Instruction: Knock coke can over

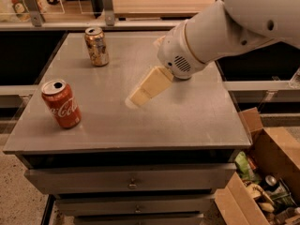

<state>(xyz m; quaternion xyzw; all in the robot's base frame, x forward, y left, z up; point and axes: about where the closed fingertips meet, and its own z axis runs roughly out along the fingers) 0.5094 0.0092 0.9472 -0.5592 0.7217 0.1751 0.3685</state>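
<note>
The red coke can (61, 104) stands upright near the front left corner of the grey table (187, 121). My gripper (137, 99) hangs over the middle of the table on the white arm that reaches in from the upper right. It points down and to the left, towards the coke can. It is well to the right of the can and does not touch it. It holds nothing that I can see.
An orange-gold patterned can (97, 46) stands upright at the back left of the table. An open cardboard box (276, 158) full of mixed items sits on the floor at the right. Drawers (131, 182) lie under the tabletop. A wooden counter runs behind.
</note>
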